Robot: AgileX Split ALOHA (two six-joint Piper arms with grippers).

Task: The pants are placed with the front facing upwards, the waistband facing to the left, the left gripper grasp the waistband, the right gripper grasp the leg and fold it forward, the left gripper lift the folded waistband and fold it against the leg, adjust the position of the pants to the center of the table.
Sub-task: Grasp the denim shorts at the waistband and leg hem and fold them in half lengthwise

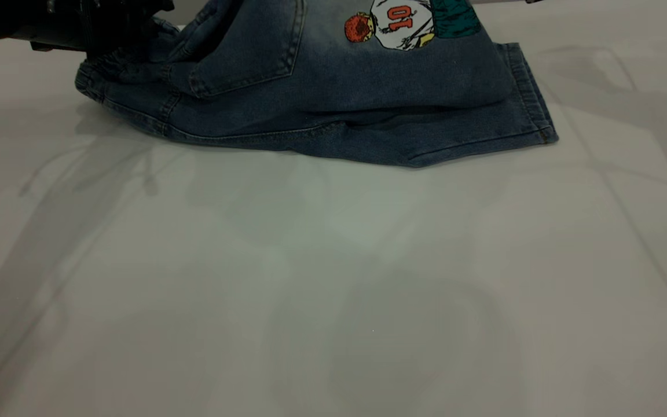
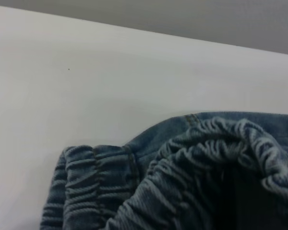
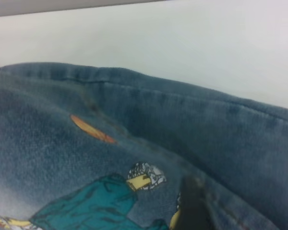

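The left gripper (image 1: pixel 113 35) is seen at the far left over the waistband (image 1: pixel 99 78); its grip cannot be told. The pants (image 1: pixel 333 98) lie lengthwise left to right along the table (image 1: pixel 333 278)'s far side, hems rightward. A cartoon print (image 1: pixel 409 20) is shown.

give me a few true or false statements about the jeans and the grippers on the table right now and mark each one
1. The pants lie at the table's far edge in the exterior view. True.
2. A printed figure wearing number 10 shows on the denim. True.
3. The waistband is smooth and flat. False: it is puckered and bunched.
4. The left gripper hangs over the hem end. False: it sits at the waistband end.
5. A patch pocket faces up. True.
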